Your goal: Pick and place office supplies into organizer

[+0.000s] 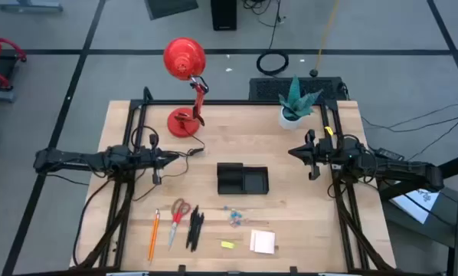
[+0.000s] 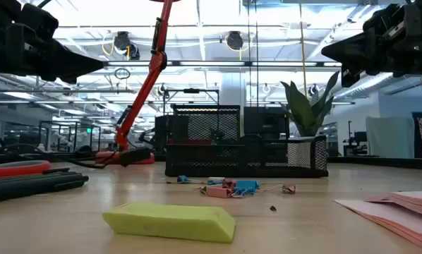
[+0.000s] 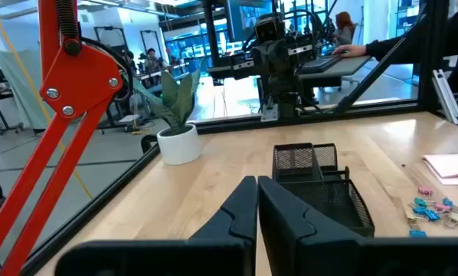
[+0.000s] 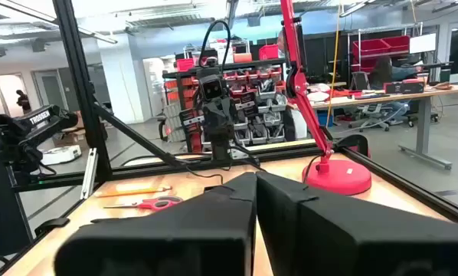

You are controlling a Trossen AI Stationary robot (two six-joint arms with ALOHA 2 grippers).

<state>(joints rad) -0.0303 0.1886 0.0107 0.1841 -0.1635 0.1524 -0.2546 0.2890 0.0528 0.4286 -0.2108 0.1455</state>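
Both arms hang above the table, facing each other across the middle. The left gripper (image 1: 184,156) sits at nine o'clock from the black mesh organizer (image 1: 242,179), fingers pressed together and holding nothing; the left wrist view shows the two dark fingers (image 3: 244,211) meeting tip to tip. The right gripper (image 1: 292,152) hovers at about two o'clock from the organizer, fingers likewise closed and empty. The organizer stands at the centre of the wooden table (image 1: 237,146). The supplies lie in a row near the front edge: the orange pencil (image 1: 153,234) at eight o'clock from the organizer, then the red-handled scissors (image 1: 176,218), the black pens (image 1: 193,228), the blue clips (image 1: 234,215) at six o'clock, the yellow-green eraser (image 1: 227,244) and the pale sticky-note pad (image 1: 263,241). The red desk lamp (image 1: 185,92) stands at eleven o'clock, the potted plant (image 1: 295,103) at one o'clock.
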